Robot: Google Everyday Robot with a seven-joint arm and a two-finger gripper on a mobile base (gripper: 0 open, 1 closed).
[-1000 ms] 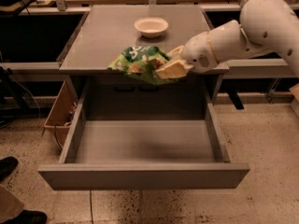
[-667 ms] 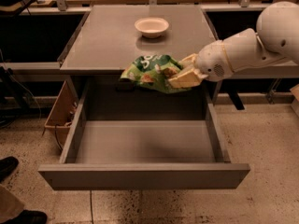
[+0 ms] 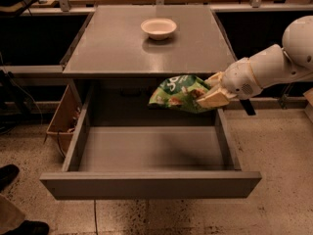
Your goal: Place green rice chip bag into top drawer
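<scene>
Hanging over the back right part of the pulled-out top drawer [image 3: 151, 185], the green rice chip bag [image 3: 177, 93] is clamped by its right edge between the fingers of the gripper [image 3: 210, 92], which sits just above the drawer's right wall.

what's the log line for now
claw shut on green rice chip bag | held over open top drawer, back right | not released

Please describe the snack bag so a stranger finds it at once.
Find the grey table with the top drawer open beneath it. Above the drawer's back right, the gripper holds the green rice chip bag. It is crinkly and bright green, unlike the white bowl on the table.
</scene>
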